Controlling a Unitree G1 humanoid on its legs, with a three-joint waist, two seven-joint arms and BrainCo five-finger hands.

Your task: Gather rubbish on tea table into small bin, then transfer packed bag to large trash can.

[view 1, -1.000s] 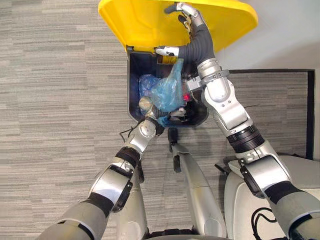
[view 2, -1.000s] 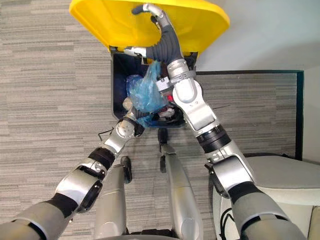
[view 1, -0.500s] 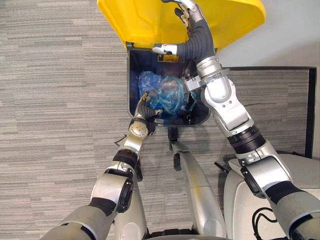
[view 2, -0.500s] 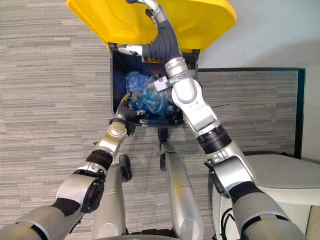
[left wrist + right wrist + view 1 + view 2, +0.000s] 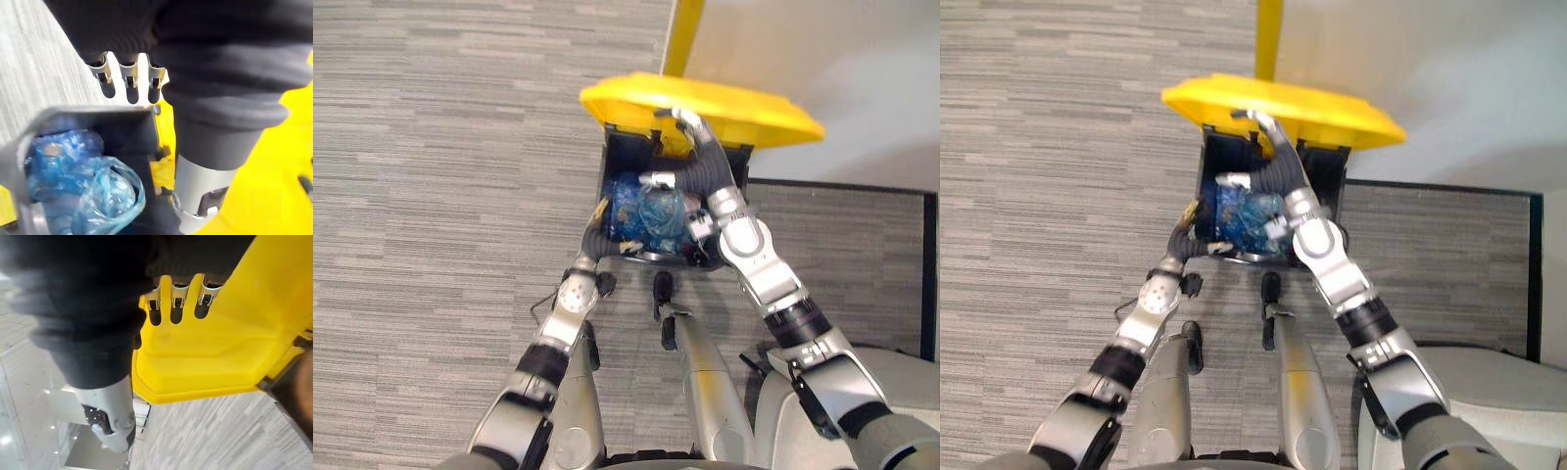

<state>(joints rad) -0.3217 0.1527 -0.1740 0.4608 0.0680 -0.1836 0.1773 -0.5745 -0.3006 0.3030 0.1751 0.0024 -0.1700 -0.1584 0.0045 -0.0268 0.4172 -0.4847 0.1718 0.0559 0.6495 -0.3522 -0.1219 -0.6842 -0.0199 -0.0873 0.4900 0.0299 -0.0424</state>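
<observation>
I read: right hand (image 5: 177,296), fingers straight, pressed under the lid (image 5: 744,108) over the can (image 5: 619,157). Left hand (image 5: 129,78) slack, empty, at the can's rim. Bag (image 5: 651,211) inside the can.

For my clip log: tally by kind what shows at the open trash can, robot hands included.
Trash can: 1
Yellow lid: 1
Blue bags: 2
Robot hands: 2, left robot hand and right robot hand
Total: 6
</observation>
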